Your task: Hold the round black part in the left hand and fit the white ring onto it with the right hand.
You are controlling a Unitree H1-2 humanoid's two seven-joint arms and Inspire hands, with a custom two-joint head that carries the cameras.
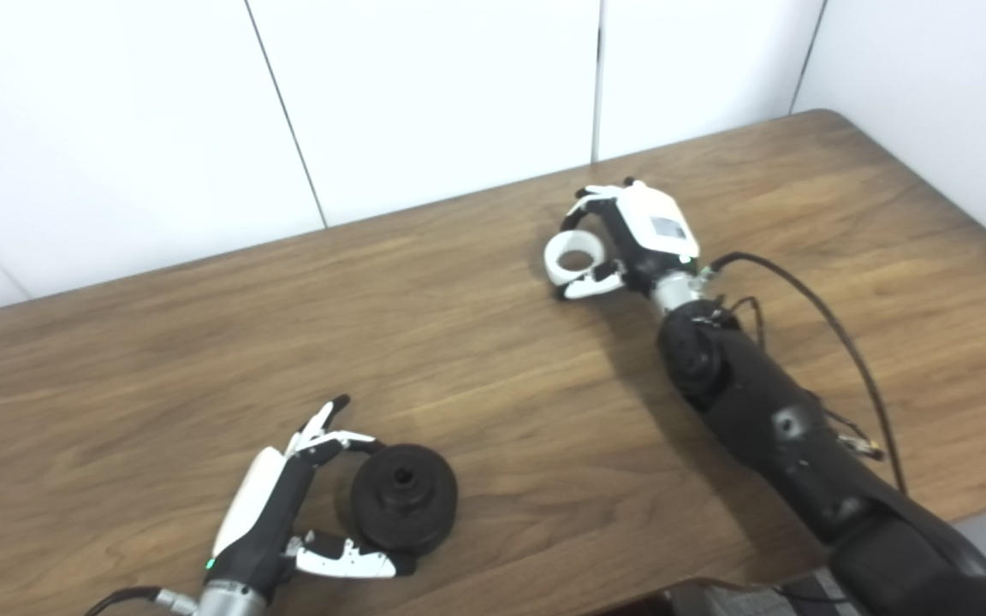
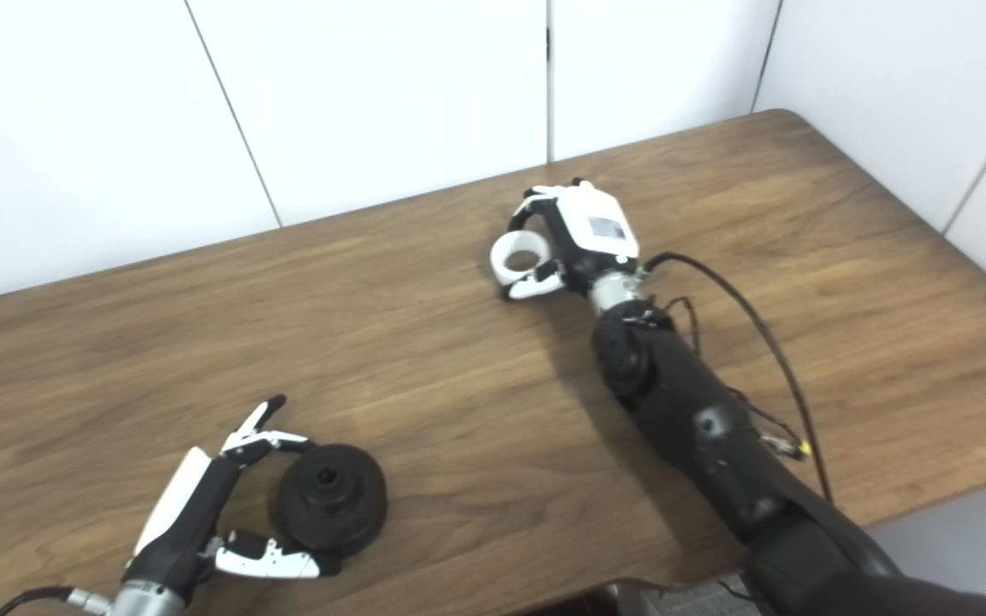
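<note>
Nearest me, my left hand cups the round black part, fingers not yet clamped. Farther off, my right hand pinches the white ring; next I lift that ring alone.

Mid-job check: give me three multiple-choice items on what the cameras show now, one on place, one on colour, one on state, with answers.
1. Where is the round black part?
A. near table edge, by the left hand
B. far right corner
C. on the white ring

2. What colour is the ring at the right hand?
A. black
B. white
C. red

3. What state is the ring in?
A. fitted on the black part
B. lying alone mid-table
C. between the right hand's fingers, apart from the black part

Answers: 1 A, it sits between that hand's fingers; 2 B, plainly white; 3 C, fingers curl around it, far across the table.
</note>
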